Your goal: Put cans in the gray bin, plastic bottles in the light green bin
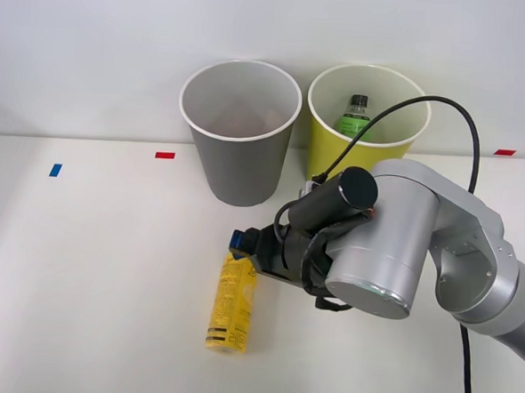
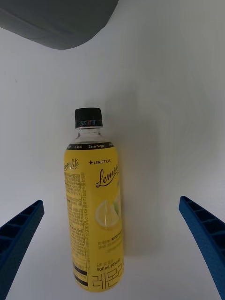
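**Spread gripper over the yellow-labelled bottle lying on the table**

The right gripper [image 2: 112,243] is spread wide, its two blue ribbed fingers [image 2: 18,234] standing well apart on either side of the yellow-labelled bottle [image 2: 96,201] without touching it. In the front view the gripper [image 1: 242,242] sits just over the cap end of that bottle [image 1: 231,303], at the end of the bulky silver right arm [image 1: 402,241] that reaches in from the right, with a black cable [image 1: 455,115] looping above it.

The yellow-labelled bottle lies flat on the white table [image 1: 88,275], its black cap [image 2: 88,117] pointing toward the bins and its base toward the near edge. Just beyond the cap stands the gray bin [image 1: 239,146], upright, with a white rim. Beside it on the robot's right stands the light green bin [image 1: 332,152], also upright; the green-labelled bottle [image 1: 355,116] is inside it, its black cap and upper label showing above the rim. A curved gray edge of the gray bin [image 2: 56,23] shows in the wrist view beyond the cap.

Small red tape marks [image 1: 164,155] and a blue tape mark [image 1: 55,170] lie on the table.
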Controlling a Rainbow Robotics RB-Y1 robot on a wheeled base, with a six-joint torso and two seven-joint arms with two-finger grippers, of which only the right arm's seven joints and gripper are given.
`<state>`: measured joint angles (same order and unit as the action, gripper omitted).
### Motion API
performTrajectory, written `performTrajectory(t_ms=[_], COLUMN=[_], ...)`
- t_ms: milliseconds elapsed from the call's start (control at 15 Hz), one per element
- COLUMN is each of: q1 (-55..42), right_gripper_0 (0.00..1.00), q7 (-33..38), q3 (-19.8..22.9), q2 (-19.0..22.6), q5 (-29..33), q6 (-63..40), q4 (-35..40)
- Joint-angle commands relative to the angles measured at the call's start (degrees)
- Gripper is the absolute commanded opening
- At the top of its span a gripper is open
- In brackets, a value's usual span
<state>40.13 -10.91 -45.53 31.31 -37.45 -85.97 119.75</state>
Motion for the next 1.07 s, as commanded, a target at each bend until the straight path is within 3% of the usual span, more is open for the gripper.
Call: performTrajectory(t_ms=[67, 867, 1067], q1=[2.7, 3.4, 3.4], right_gripper_0=[1.00, 1.00, 1.00], q7=[0.8, 4.4, 4.6], q3=[-3.4, -6.2, -6.3], q2=[-2.7, -11.0, -14.7], q5=[2.4, 7.4, 10.0], q6=[0.0, -0.3, -0.3], q4=[-4.9, -13.0, -17.1])
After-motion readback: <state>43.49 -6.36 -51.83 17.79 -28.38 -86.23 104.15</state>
